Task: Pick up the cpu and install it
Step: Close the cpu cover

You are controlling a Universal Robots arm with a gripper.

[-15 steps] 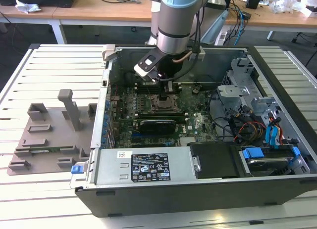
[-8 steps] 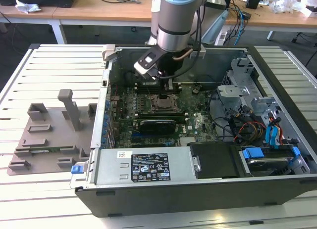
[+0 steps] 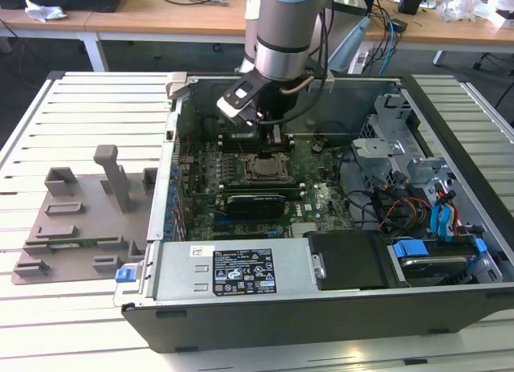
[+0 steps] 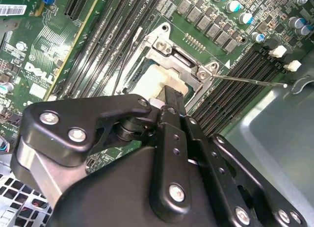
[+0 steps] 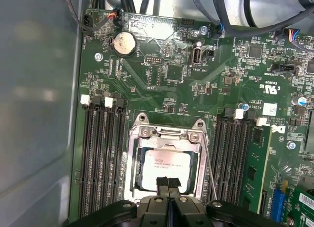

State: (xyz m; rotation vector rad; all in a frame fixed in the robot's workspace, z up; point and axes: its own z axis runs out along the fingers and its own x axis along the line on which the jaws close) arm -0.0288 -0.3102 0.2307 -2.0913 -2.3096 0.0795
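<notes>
the claw [image 5: 168, 182] is clenched, fingertips pressed together; just beneath them the cpu [image 5: 164, 163] lies seated in the socket [image 5: 167, 135].

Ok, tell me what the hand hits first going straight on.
The hand points down at the cpu lying in its socket; it would likely meet that first, though the gap is unclear.

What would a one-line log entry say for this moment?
gripper shut | tips at cpu edge | cpu lying in socket
</notes>
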